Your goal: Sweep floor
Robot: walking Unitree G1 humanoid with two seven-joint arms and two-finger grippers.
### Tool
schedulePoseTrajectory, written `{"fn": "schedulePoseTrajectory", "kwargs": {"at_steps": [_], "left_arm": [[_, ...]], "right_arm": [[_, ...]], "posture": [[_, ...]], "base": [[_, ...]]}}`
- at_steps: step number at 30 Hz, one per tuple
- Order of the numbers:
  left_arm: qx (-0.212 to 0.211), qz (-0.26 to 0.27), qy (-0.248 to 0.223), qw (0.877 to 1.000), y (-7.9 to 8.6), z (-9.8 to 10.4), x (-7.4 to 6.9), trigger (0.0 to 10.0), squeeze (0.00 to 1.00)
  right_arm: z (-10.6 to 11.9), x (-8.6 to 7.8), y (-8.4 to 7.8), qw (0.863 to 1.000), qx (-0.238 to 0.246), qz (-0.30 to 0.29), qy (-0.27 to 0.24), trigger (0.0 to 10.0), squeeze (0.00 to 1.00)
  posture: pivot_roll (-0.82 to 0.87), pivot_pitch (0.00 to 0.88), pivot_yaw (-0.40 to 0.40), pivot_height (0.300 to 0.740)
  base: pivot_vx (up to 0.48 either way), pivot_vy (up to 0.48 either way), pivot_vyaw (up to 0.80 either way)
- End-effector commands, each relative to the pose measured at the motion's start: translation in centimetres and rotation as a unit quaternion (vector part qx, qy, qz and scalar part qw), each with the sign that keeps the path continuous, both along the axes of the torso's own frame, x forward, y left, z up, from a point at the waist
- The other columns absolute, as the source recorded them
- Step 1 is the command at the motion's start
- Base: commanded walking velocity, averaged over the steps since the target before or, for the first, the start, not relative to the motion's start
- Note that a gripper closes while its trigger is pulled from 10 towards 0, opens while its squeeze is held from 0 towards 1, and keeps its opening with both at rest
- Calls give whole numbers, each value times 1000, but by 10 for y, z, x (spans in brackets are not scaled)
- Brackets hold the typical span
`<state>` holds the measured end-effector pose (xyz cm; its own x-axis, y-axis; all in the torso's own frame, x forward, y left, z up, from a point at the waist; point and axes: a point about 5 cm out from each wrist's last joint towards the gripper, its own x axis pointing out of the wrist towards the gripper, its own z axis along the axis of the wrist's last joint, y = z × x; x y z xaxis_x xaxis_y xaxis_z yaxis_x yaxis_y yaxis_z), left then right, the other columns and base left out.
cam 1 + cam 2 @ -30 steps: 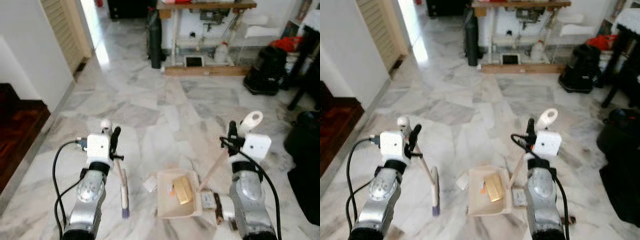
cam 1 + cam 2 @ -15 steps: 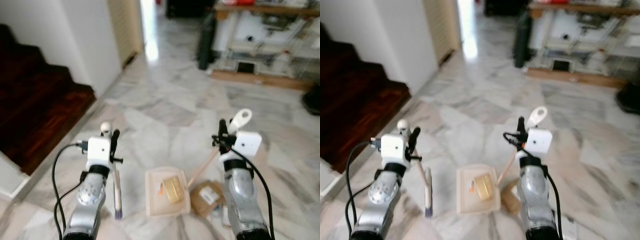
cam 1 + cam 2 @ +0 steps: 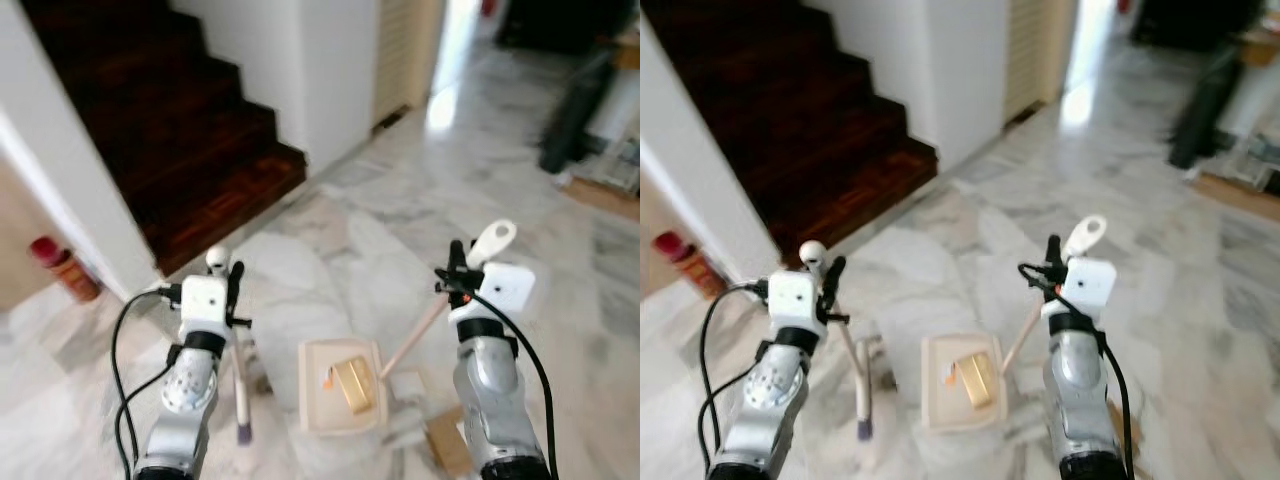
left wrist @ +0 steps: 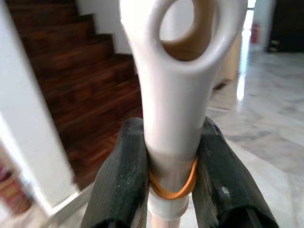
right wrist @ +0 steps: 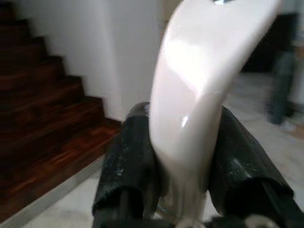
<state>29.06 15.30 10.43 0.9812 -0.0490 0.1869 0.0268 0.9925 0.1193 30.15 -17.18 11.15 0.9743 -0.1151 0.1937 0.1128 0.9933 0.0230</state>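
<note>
My left gripper [image 3: 234,277] is shut on the pale broom handle [image 4: 171,104], just below its looped end, with an orange rubber band under the fingers. The broom [image 3: 241,385] slants down to the marble floor at my left. My right gripper [image 3: 455,262] is shut on the white looped dustpan handle [image 5: 199,80]. Its stick runs down to the cream dustpan [image 3: 318,400] between my arms. A flat golden packet [image 3: 352,385] and a small orange scrap lie in the pan.
Dark wooden stairs [image 3: 160,110] rise at the left behind a white wall [image 3: 300,50]. A red bottle [image 3: 62,266] stands by the wall at far left. Cardboard [image 3: 447,447] and white paper [image 3: 408,384] lie on the floor beside the pan. A dark upright object [image 3: 572,110] stands far right.
The view has swung left, bringing the stairs and red bottle in and pushing the workbench area out. Both grippers keep their hold; broom and dustpan stay between my arms.
</note>
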Motion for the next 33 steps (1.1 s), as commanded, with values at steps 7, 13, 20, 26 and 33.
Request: {"fn": "schedulePoseTrajectory", "kwargs": {"at_steps": [7,13,20,26,33], "left_arm": [[13,14,-27,999,9,10,2,10000,0],[9,17,-20,1000,9,9,2,10000,0],[8,18,-16,1000,8,8,2,10000,0],[9,19,-16,1000,9,9,2,10000,0],[9,17,-14,1000,8,8,2,10000,0]], "right_arm": [[8,7,11,1000,12,19,-15,10000,0],[6,7,12,1000,15,23,-8,10000,0],[3,8,13,1000,11,23,1,10000,0],[6,8,14,1000,4,28,-8,10000,0],[6,8,17,999,20,33,-8,10000,0]], "posture": [[95,0,-5,740],[94,0,-3,740],[95,0,-2,740],[97,0,-2,740],[98,0,0,740]], "base": [[0,0,304],[0,0,0],[0,162,0],[0,308,90],[0,299,417]]}}
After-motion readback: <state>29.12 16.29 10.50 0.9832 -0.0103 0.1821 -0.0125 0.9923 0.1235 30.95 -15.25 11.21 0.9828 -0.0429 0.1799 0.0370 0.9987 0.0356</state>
